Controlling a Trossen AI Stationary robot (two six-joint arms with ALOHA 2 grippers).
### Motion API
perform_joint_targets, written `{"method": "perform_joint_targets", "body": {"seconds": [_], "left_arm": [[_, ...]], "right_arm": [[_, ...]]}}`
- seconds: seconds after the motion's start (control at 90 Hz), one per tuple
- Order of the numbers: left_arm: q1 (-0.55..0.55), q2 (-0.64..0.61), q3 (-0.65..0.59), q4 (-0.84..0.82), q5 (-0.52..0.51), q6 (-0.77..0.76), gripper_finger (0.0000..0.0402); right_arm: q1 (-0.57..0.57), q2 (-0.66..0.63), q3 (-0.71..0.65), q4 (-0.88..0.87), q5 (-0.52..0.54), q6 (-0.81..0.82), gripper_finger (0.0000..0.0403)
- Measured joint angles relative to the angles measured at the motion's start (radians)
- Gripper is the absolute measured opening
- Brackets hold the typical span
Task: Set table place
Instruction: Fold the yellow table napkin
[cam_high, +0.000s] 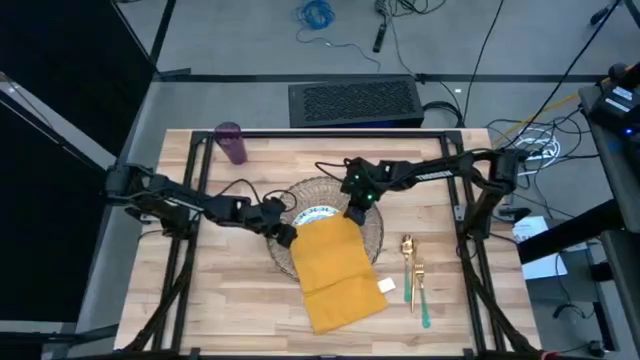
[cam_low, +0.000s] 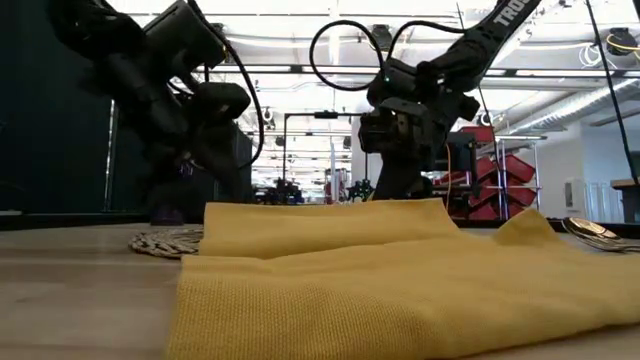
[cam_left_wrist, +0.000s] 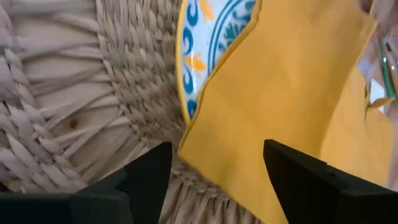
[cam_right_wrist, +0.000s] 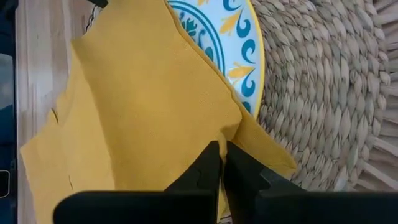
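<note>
You are at the napkin step: the yellow napkin (cam_high: 336, 272) lies askew, its far edge draped over the patterned plate (cam_high: 314, 212) on the woven mat (cam_high: 372, 232) near the middle of the table (cam_high: 470, 310), the rest trailing toward the near edge. Your right gripper (cam_right_wrist: 221, 163) is clenched on the napkin's far corner, just over the plate's rim. Your left gripper (cam_left_wrist: 214, 171) sits released at the napkin's other far corner, fingers apart either side of the cloth edge, grasping nothing. Next move, I judge, is to close the left fingers, then lift both corners together and draw the cloth off the plate. The plate holds only that napkin edge. The purple cup (cam_high: 232, 142) stands at the far left corner; I cannot tell what is in it. Fork (cam_high: 418, 288) and spoon (cam_high: 408, 252) lie right of the mat.
</note>
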Motion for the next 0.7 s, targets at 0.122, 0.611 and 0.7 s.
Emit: {"method": "perform_joint_targets", "body": {"seconds": [0.122,0.611,0.7], "left_arm": [[0.007,0.0,0.0,0.001,-0.017,0.001,0.0216],[0.024,0.0,0.0,-0.003,-0.035,0.033,0.0009],[0.024,0.0,0.0,-0.002,-0.025,0.029,0.0012]], "right_arm": [[0.0,0.0,0.0,0.0,0.0,0.0,0.0],[-0.003,0.0,0.0,0.0,0.003,-0.015,0.0],[-0.008,0.0,0.0,0.0,0.004,-0.016,0.0]]}}
